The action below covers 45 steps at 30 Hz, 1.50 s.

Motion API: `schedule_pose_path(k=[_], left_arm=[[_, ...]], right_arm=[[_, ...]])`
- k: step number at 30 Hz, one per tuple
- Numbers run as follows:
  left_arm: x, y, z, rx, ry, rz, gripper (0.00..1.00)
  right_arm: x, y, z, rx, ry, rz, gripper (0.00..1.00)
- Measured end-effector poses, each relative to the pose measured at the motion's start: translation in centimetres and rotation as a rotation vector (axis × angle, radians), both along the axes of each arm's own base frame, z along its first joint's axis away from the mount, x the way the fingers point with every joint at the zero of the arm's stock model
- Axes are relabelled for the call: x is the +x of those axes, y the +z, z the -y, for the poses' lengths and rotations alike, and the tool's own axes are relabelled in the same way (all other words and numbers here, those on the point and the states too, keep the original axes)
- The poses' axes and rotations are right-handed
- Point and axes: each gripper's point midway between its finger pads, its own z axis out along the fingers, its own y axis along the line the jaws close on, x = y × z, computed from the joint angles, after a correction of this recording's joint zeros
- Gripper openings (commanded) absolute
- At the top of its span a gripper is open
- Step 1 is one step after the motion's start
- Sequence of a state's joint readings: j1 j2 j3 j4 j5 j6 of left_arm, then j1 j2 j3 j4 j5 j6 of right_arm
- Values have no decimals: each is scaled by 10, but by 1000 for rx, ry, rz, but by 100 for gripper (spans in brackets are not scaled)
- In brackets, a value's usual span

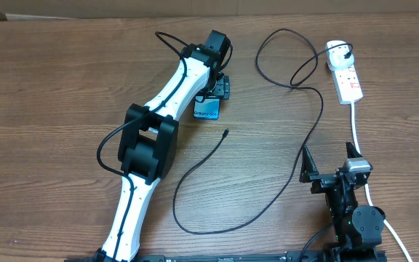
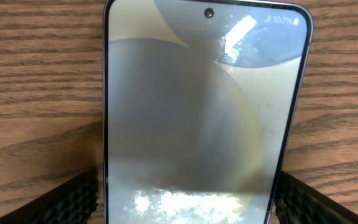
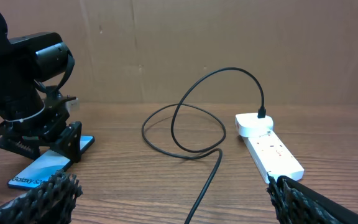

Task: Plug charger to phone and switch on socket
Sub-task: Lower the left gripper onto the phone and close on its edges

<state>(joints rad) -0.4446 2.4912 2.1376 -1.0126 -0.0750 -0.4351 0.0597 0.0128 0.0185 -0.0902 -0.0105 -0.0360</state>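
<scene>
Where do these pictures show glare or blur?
Left wrist: strong glare on the phone screen, top and bottom; left fingers blurred. Right wrist: right fingers out of focus, socket sharp. Overhead: even light, no glare.

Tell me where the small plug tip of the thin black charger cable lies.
In the overhead view, the plug tip lies centrally, right of the slim lit pale blue phone and slightly lower in frame.

Bright even light, white glare patches on the phone (image 2: pixel 191 124).
</scene>
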Motion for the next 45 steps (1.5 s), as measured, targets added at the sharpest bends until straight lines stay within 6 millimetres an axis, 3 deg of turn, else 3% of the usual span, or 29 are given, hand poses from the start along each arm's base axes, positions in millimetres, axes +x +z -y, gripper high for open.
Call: schedule_pose_path(k=[45], left_arm=[[-1,0,0,-2,-1,-5,81]], right_arm=[[0,0,0,0,0,0,100]])
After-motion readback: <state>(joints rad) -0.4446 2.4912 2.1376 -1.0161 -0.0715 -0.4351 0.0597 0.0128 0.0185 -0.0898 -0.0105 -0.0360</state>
